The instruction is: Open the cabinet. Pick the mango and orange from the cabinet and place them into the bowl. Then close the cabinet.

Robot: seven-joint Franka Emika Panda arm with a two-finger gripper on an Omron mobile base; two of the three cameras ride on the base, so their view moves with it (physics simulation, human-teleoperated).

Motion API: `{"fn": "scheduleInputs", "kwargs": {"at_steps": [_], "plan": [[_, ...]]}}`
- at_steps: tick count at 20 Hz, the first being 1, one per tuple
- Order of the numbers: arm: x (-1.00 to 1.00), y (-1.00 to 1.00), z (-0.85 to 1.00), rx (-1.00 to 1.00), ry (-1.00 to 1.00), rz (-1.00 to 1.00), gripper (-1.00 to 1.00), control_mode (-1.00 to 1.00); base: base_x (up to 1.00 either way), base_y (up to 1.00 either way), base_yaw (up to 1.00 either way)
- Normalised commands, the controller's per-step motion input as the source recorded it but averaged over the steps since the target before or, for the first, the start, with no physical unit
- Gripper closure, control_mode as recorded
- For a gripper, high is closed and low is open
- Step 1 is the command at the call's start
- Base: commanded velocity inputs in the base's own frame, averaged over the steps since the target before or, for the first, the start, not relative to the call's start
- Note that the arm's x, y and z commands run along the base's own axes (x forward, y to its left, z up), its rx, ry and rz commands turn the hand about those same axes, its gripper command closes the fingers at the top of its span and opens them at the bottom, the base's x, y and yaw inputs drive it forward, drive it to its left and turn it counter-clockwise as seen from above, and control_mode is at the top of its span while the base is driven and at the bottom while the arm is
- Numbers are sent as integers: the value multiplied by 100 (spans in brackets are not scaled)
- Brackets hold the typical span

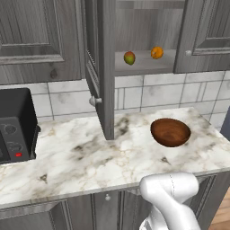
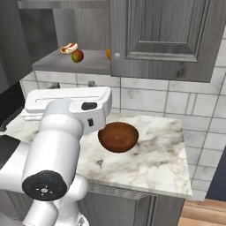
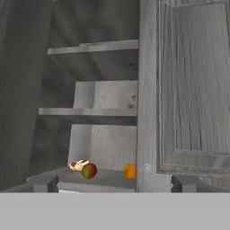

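The cabinet (image 1: 143,67) has its left door (image 1: 102,67) swung open and its right door (image 1: 202,36) shut. On its lower shelf lie the mango (image 1: 129,57) and, to its right, the orange (image 1: 157,52). From the right base view the mango (image 2: 77,55) shows whole, while the orange (image 2: 108,54) is half hidden behind the shut door. The brown bowl (image 1: 170,132) sits empty on the counter below. In the hand view my gripper (image 3: 114,184) is open and holds nothing, well short of the mango (image 3: 89,170) and orange (image 3: 130,171).
A hot-dog-like item (image 3: 79,165) lies just behind the mango. The open door's edge juts out over the marble counter (image 1: 81,157). A black microwave (image 1: 15,126) stands at the left. The shut door's knob (image 3: 147,167) is beside the orange.
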Motion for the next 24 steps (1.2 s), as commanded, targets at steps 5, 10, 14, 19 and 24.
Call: {"fn": "scheduleInputs", "kwargs": {"at_steps": [5, 10, 14, 19, 24], "plan": [[27, 0, -18, 13, -4, -6, -100, -100, 0, 0, 0], [3, 0, -7, 4, 1, 0, -100, -100, 0, 0, 0], [1, -4, 0, 0, 0, -4, -100, -100, 0, 0, 0], [34, -2, -3, 0, 0, -11, -100, -100, 0, 0, 0], [66, 0, -2, 0, 2, -4, -100, -100, 0, 0, 0]]}}
